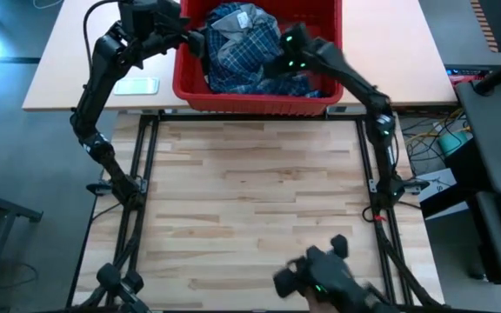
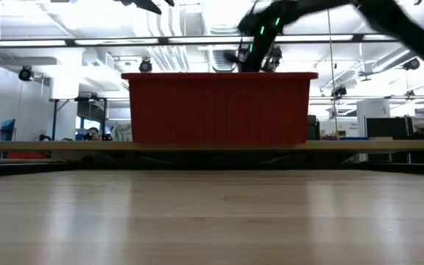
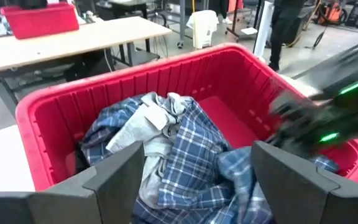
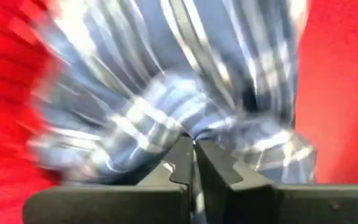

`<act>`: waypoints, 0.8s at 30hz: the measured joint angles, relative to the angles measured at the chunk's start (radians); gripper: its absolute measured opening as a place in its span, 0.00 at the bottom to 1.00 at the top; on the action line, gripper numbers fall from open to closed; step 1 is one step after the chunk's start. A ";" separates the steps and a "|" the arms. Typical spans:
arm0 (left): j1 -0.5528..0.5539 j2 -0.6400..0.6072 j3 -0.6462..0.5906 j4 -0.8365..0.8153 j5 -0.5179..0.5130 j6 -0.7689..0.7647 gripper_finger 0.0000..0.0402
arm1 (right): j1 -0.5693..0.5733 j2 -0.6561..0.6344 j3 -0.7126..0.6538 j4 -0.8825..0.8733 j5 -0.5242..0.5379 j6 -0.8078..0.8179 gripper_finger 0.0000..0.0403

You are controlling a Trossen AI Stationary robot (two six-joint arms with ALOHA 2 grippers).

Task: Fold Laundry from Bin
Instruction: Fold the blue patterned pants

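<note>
The red bin [image 1: 259, 103] stands just beyond the far edge of the wooden table; the low view shows its near wall [image 2: 219, 107]. The laundry lies heaped in it: a blue-and-white plaid shirt [image 1: 242, 54] with a light grey garment [image 3: 154, 134] bunched in its upper folds. My left gripper [image 3: 197, 152] hangs open over the bin's left part [image 1: 200, 42], above the heap, with nothing between its fingers. My right gripper [image 4: 194, 146] is in the bin's right part [image 1: 275, 68], shut on the plaid shirt. My right gripper pinches a bunched fold of the plaid shirt [image 4: 199, 127] between its two fingers. The fingers come slanting down from the bin's near right side. The cloth rises in gathered folds from the fingers, and the rest of the shirt [image 3: 197, 162] lies in the bin.
The bin rests on a tan table [image 1: 94, 52] beyond the light wooden tabletop [image 1: 259, 200]. A flat white object [image 1: 136, 85] lies left of the bin. A dark device [image 1: 320, 278] sits at the wooden table's near edge. Cables and desks stand to the right.
</note>
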 joint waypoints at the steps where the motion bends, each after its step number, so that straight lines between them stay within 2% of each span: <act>1: 0.000 0.000 0.000 0.006 0.000 0.011 0.70 | 0.008 -0.035 0.000 0.024 0.000 -0.005 0.02; 5: 0.000 0.000 0.000 0.045 0.016 0.050 0.70 | 0.048 -0.171 0.000 0.139 0.000 -0.076 0.02; 8: 0.001 0.000 0.000 0.075 0.116 0.070 0.70 | 0.086 -0.261 0.000 0.233 0.001 -0.140 0.02; 17: -0.024 0.000 0.000 0.135 0.717 0.257 0.70 | 0.249 -0.439 0.001 0.472 -0.007 -0.282 0.02; 19: -0.038 -0.001 0.000 0.157 0.759 0.266 0.70 | 0.291 -0.463 0.001 0.494 -0.008 -0.312 0.02; 21: -0.044 -0.006 0.000 0.157 0.758 0.266 0.70 | 0.319 -0.485 0.001 0.463 0.020 -0.293 0.02; 24: -0.054 -0.021 0.000 0.147 0.731 0.232 0.70 | 0.326 -0.485 0.001 0.316 0.160 -0.185 0.02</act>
